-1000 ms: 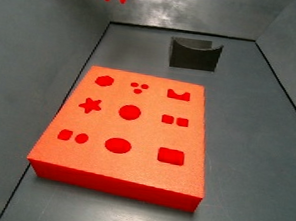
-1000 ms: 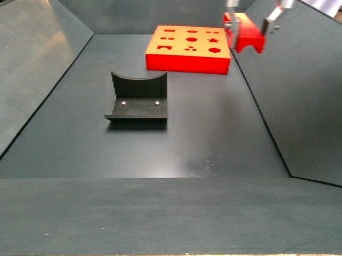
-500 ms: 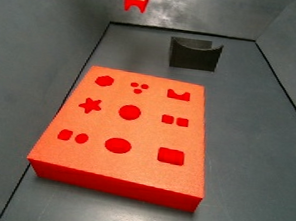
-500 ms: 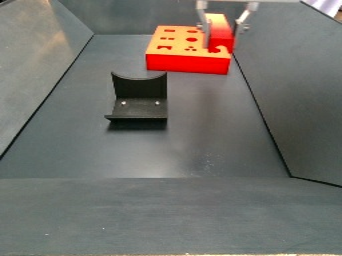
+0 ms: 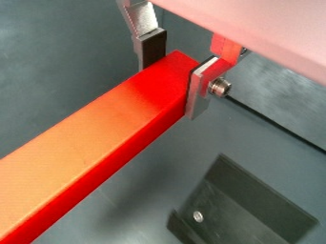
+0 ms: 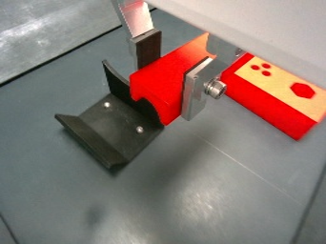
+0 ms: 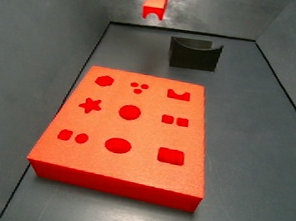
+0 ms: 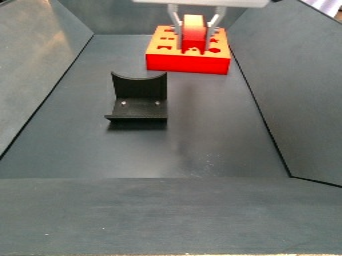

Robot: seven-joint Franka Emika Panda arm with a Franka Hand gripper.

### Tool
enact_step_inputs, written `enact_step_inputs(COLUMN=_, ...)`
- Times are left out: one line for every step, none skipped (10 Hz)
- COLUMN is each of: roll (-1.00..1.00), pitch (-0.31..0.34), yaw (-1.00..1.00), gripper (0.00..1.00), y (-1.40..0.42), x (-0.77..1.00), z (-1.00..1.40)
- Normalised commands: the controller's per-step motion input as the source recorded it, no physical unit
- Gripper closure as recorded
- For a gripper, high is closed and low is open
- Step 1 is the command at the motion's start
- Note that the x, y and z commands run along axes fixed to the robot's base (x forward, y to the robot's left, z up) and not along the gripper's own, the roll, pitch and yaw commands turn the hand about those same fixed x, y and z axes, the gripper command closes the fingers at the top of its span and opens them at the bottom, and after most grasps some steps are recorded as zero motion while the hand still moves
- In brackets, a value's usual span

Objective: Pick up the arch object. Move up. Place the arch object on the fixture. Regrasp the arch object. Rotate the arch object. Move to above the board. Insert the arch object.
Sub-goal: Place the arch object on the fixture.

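My gripper (image 5: 176,67) is shut on the arch object (image 5: 102,143), a long bright red bar held across the jaws near one end. In a wrist view the gripper (image 6: 173,76) shows the bar's notched end face (image 6: 143,95), with the dark fixture (image 6: 109,133) below it and the board (image 6: 268,95) beyond. In both side views the arch object (image 7: 156,1) (image 8: 195,35) hangs high in the air, touching nothing. The gripper (image 8: 198,14) sits at the upper edge. The board (image 7: 148,133) (image 8: 187,64) lies flat, its shaped holes facing up.
The fixture (image 7: 195,53) (image 8: 136,98) stands on the dark floor, apart from the board. Sloping grey walls (image 8: 47,70) close in the work area on both sides. A corner of the fixture's base plate (image 5: 242,205) with a screw shows below the bar.
The gripper has carried the arch object sideways through the air, to the right in one side view and to the left in the other. Board and fixture have not moved.
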Motion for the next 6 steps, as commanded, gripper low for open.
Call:
enact_step_inputs(roll=0.08, pitch=0.068, yaw=0.02, gripper=1.0, y=-0.1, x=1.0, z=-0.08)
enact_step_inputs(roll=-1.0, pitch=0.079, yaw=0.23, gripper=1.0, y=0.19, x=1.0, z=0.27)
enact_step_inputs(roll=-1.0, pitch=0.084, yaw=0.22, gripper=1.0, y=0.21, x=1.0, z=0.29)
enact_step_inputs(roll=-1.0, pitch=0.11, yaw=0.18, gripper=1.0, y=0.21, x=1.0, z=0.25)
enact_step_inputs(roll=-1.0, pitch=0.126, yaw=0.15, gripper=1.0, y=0.18, x=1.0, z=0.18)
enact_step_inputs(roll=-1.0, pitch=0.155, yaw=0.12, gripper=1.0, y=0.14, x=1.0, z=0.13)
